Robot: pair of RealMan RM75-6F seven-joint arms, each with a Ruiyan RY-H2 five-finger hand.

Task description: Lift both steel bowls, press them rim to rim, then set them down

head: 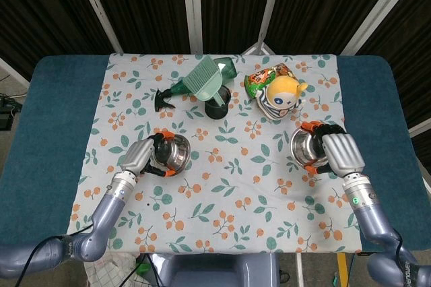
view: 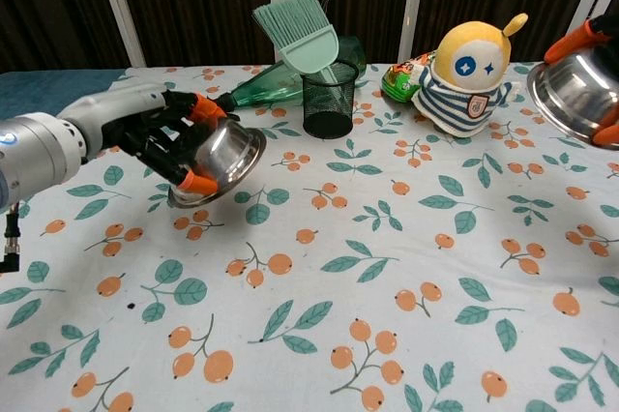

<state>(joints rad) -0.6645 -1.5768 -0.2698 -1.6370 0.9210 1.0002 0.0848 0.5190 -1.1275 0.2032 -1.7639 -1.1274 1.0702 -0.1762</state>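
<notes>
Dark slatted panels with pale metal posts fill the top of both views, and below them a teal table [head: 54,118] carries a white tablecloth [head: 229,186] printed with orange berries and green leaves, which takes up most of the frame.

At lower left of the head view the left hand [head: 137,155] grips a steel bowl [head: 174,153]; its orange-tipped fingers [view: 205,184] wrap the rim. In the chest view this bowl [view: 221,158] sits at left of centre, lifted clear of the cloth and tilted so its mouth faces toward the right side of the frame. At right of the head view the right hand [head: 339,153] holds the other steel bowl [head: 304,147] in the same way, fingers curled around its edge. In the chest view that bowl [view: 573,93] is at the upper right edge, raised and tipped with its mouth facing left; only orange fingertips [view: 573,40] of the hand show there. The two bowls are well apart, facing each other across the cloth.

Toward the top centre lies a green spray bottle [head: 176,89] on its side. Just right of it stands a black mesh cup [view: 328,98] holding a pale green brush [view: 300,27]. Right of that sits a yellow-headed plush toy [view: 470,73] in a striped shirt, with a green snack packet [view: 401,78] touching it behind.
</notes>
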